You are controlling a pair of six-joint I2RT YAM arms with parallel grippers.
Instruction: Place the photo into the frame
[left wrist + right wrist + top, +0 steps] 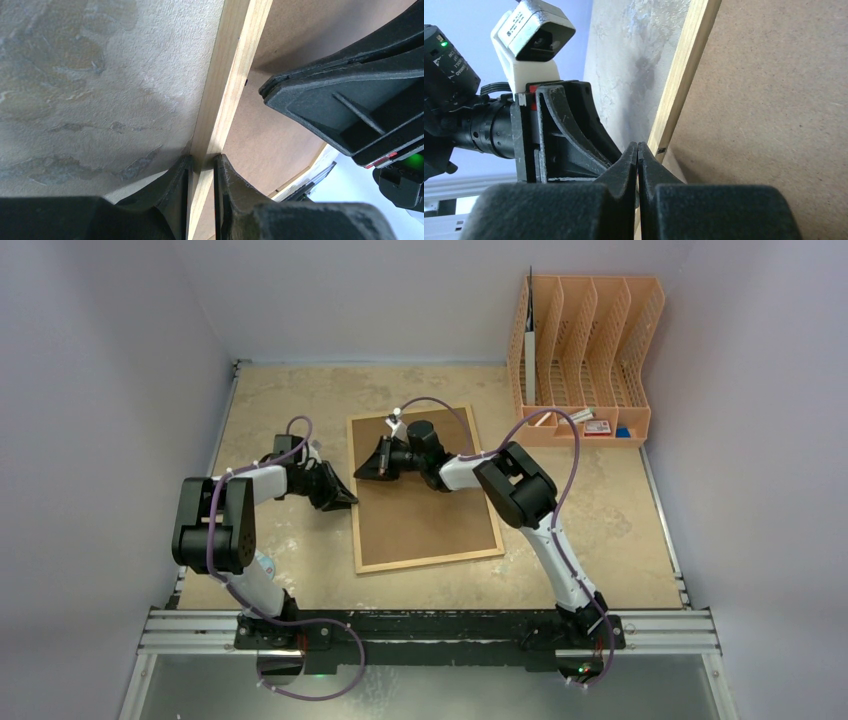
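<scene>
The frame (430, 510) lies face down in the middle of the table, brown fibreboard back up inside a thin light-wood border. My left gripper (350, 500) comes in from the left and is shut on the frame's left border (235, 60), one finger on each side of the wood (202, 162). My right gripper (362, 472) reaches over the frame from the right. Its jaws (638, 146) are pressed together at the same left border, beside a small dark tab (662, 149), and I see nothing between them. The two grippers' tips almost meet. The photo is out of view.
An orange plastic file organiser (585, 360) stands at the back right, with white sheets in its leftmost slot and small items at its base. Pale walls close the table (300, 400) on the left, back and right. The arms' mounting rail (430, 630) runs along the near edge.
</scene>
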